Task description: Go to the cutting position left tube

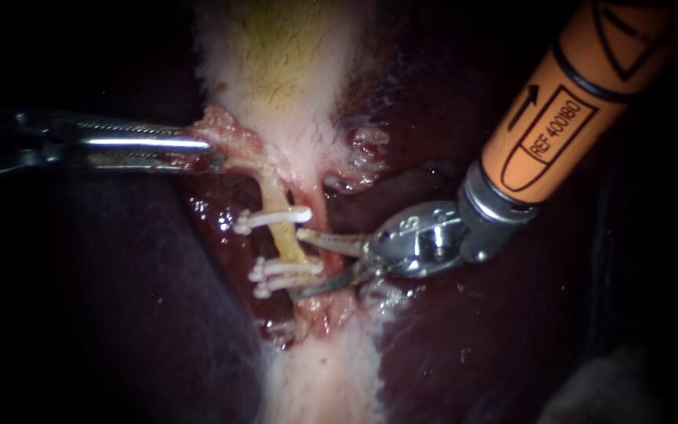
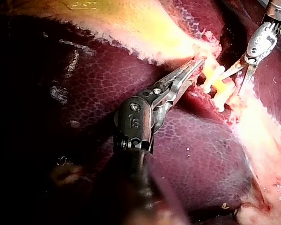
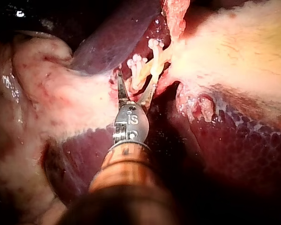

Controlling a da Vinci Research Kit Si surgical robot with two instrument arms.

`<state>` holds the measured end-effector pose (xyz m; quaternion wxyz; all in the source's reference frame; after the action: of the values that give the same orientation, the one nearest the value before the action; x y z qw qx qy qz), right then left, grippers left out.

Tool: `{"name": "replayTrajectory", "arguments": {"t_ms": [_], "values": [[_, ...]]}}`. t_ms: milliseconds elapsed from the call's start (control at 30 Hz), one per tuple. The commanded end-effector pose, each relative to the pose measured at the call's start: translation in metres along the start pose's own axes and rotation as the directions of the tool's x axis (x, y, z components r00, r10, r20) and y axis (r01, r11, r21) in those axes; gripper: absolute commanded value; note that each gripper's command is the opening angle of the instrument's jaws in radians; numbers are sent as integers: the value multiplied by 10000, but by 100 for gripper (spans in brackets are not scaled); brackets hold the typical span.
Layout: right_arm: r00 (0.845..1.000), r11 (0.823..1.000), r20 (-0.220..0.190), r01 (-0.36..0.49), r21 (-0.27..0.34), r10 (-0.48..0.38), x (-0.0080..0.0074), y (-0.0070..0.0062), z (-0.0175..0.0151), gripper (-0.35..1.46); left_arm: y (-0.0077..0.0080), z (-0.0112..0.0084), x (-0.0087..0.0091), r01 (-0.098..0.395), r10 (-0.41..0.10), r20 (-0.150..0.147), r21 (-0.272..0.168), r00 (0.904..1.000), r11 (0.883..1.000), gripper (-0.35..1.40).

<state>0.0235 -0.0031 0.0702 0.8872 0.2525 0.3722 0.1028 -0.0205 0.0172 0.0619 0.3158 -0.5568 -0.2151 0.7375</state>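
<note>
Yellow and thin, the left tube (image 1: 286,235) runs from the gallbladder (image 1: 284,63) down over the dark liver (image 1: 119,314) in the endoscope view. Three white clips (image 1: 272,220) cross it, one above and two close together below. The left instrument (image 1: 212,153) has its claw clamped on the gallbladder's ragged pink edge. The right instrument (image 1: 298,263) holds its claw apart: the upper blade's tip touches the tube between the upper clip and the lower pair, and the lower blade lies under that pair.

From the left wrist, the left instrument (image 2: 199,61) grips the pale tissue just beside the clipped tube (image 2: 218,86), with the right instrument (image 2: 232,82) spread open on the tube's far side.

From the right wrist, the right instrument (image 3: 133,88) stands open, with the tube (image 3: 155,69) and clips (image 3: 136,63) just ahead of its blades.
</note>
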Motion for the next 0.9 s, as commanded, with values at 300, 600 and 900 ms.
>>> {"name": "replayTrajectory", "arguments": {"t_ms": [300,600,900], "values": [[10000,9996,-54,-57,284,59,8,18,11,140,0,0,0,1,-1,-1,7,10000,10000,-35],[9954,9842,-769,692,1627,-573,24,6,22,130,0,1,1,2,-2,-2,11,10000,10000,-35],[9841,9741,-1774,356,2234,47,48,0,42,130,0,2,1,3,-3,-3,15,10000,10000,-35]]}}
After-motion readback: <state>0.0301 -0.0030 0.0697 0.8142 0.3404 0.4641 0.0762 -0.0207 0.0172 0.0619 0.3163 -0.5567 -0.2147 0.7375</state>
